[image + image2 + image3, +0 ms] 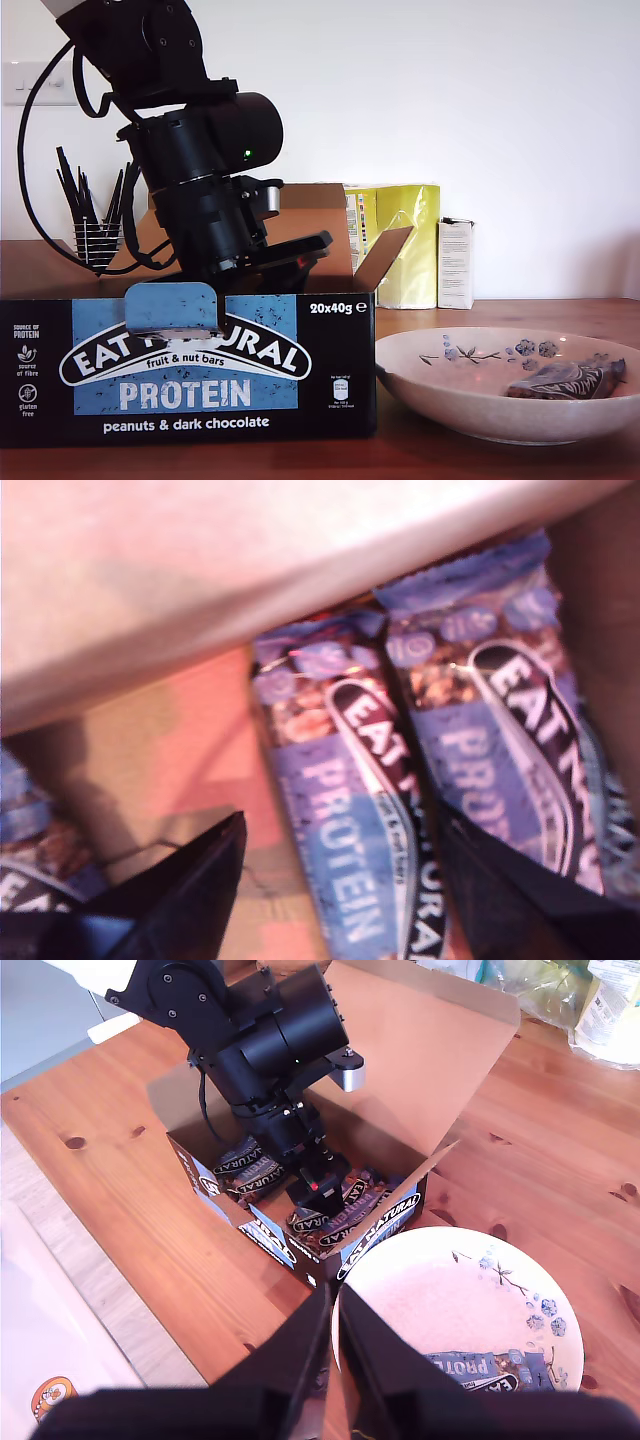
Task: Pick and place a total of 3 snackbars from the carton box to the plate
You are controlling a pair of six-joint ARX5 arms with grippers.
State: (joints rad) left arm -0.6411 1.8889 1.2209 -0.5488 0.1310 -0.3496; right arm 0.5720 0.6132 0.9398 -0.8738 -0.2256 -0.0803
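Black-and-blue printed cardboard carton box (190, 370) on wooden worktop (130, 1210) — my first claw (340, 880), spread, inside over blue-wrapped snackbars (340, 820). Cream flowered ceramic plate (450, 385) holds one bar. My second claw (333, 1340) — pressed together, above.

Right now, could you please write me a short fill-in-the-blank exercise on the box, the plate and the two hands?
1. My first hand reaches down into the ____.
2. The plate holds ____ snackbar.
3. In the exterior view, the plate stands on the carton box's ____ side.
4. My second hand hangs above the plate's rim with its jaws ____.

Missing words: carton box; one; right; shut
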